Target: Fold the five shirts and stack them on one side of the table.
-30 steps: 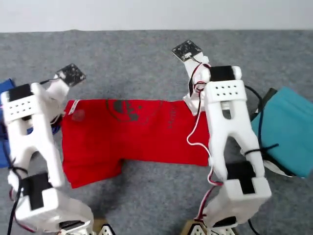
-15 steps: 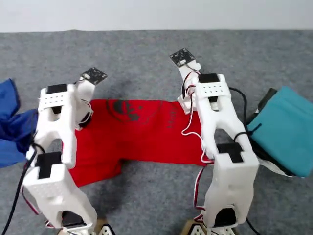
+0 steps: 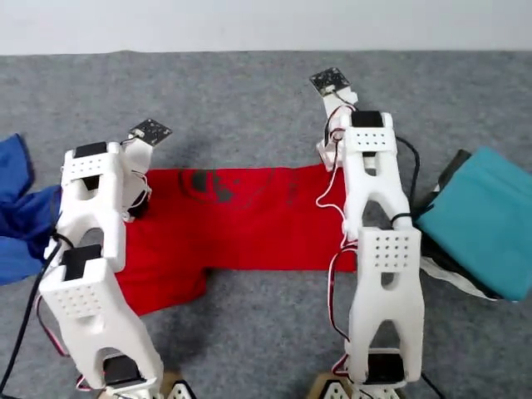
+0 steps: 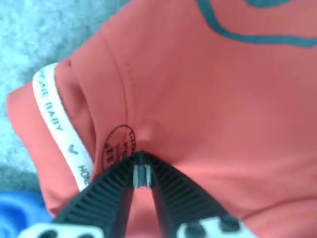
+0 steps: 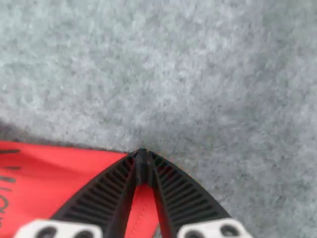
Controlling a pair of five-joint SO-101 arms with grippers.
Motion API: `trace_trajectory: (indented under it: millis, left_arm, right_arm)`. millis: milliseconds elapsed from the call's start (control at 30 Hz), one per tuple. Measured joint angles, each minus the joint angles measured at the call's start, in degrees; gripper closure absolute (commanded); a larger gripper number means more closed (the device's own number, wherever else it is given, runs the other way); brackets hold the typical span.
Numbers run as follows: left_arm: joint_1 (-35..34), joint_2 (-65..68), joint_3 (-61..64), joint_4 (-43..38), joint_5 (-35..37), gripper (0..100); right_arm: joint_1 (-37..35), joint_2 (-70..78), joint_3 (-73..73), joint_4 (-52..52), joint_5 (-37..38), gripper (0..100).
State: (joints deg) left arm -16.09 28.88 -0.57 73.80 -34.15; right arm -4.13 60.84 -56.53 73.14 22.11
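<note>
The red shirt [image 3: 241,220] lay spread on the grey tabletop [image 3: 233,100]. The left pincer [image 4: 141,173] was clamped on its collar end, the right pincer [image 5: 142,166] on its opposite corner. Both needed to lift together, evenly, holding that edge taut.

Matt cloth, smooth fine knit, soft creases: red shirt [image 3: 241,224]. Its neck tape [image 4: 59,129] is white woven ribbon. The table cover [image 3: 233,100] is grey, fuzzy, rough like felt. The left arm [image 3: 87,216] and right arm [image 3: 378,249] are smooth white plastic with a faint sheen. The left gripper [image 4: 141,159] and right gripper [image 5: 142,154] are matt black plastic, ribbed inside. The blue shirt [image 3: 17,216] and teal shirt [image 3: 490,224] are matt cloth.
</note>
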Motion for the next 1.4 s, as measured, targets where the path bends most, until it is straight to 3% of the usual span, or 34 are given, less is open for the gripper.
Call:
trace_trajectory:
  millis: [233, 400, 700, 1033, 1400]
  left_arm:
    - [-0.26, -1.93, 0.0, 1.41, 0.0, 100]
    - [-0.18, -3.52, 0.0, 1.76, 0.0, 100]
    - [0.26, 1.85, -0.53, -1.58, -0.35, 100]
    - [-6.42, 2.02, -3.6, -1.49, -0.88, 100]
    - [-3.78, -7.74, -3.6, 6.33, -2.73, 100]
  right_arm:
    - [-0.35, 2.99, -25.49, 16.62, 0.0, 98.8]
    - [-4.04, 3.87, -30.42, 25.58, 0.0, 98.8]
    - [-6.68, 14.24, -29.89, 22.33, 0.0, 98.8]
    - [-5.54, 16.0, -29.98, 13.98, 0.0, 98.8]
    - [-5.71, 13.89, -36.57, 24.44, 0.0, 98.8]
